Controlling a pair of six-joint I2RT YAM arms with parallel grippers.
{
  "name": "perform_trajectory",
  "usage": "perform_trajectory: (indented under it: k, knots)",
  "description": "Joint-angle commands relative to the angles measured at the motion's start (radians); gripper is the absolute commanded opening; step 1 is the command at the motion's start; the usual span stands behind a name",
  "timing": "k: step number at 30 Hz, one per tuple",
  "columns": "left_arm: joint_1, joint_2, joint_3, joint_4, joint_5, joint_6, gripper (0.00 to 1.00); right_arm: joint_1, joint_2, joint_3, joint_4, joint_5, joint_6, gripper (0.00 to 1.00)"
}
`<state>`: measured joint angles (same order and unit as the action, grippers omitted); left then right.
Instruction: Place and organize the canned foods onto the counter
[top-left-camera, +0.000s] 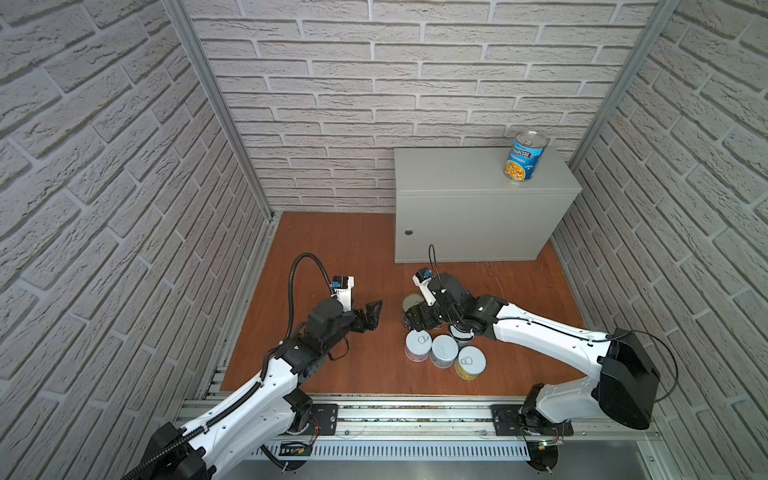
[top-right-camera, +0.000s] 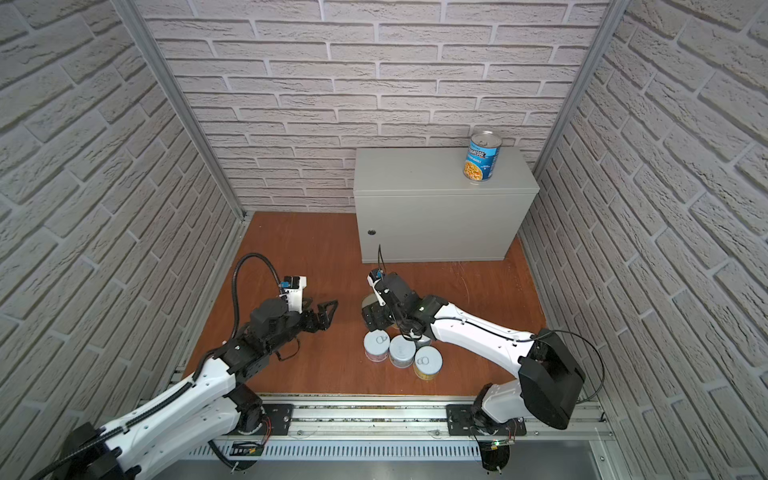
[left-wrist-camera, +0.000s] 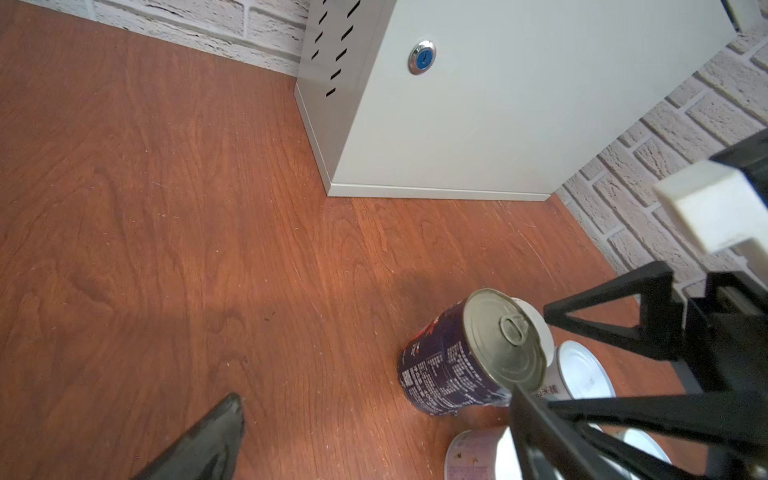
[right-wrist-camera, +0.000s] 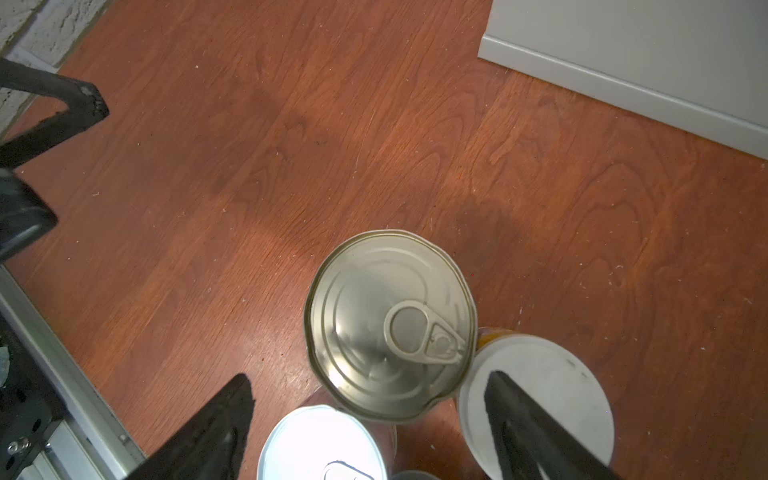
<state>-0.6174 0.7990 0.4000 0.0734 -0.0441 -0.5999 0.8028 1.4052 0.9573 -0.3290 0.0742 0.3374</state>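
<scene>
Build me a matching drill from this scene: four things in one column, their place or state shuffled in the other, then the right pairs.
Column one
1. Progresso can
2. navy can
3. left claw
4. round lock

Column two
A. upright on the wooden floor
B. on the front of the counter
C. on the counter's top
D. open, holding nothing

Pairs: 1-C, 2-A, 3-D, 4-B

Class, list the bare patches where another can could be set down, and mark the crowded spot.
Free: the grey cabinet's top, except its right part, where the Progresso soup can stands; the wooden floor between cabinet, back wall and left gripper. Crowded: the floor cans beneath the right gripper.
</scene>
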Motion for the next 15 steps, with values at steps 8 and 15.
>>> perform_trajectory:
  k: [8, 15]
  knots:
    - [0.001, 0.008, 0.004, 0.007, -0.020, -0.003, 0.98, 0.013, 0.049, 0.014, 0.060, 0.008, 0.015, 0.88]
    - [0.002, -0.003, 0.004, -0.007, -0.020, -0.009, 0.98, 0.025, 0.070, 0.011, 0.076, 0.027, 0.015, 0.88]
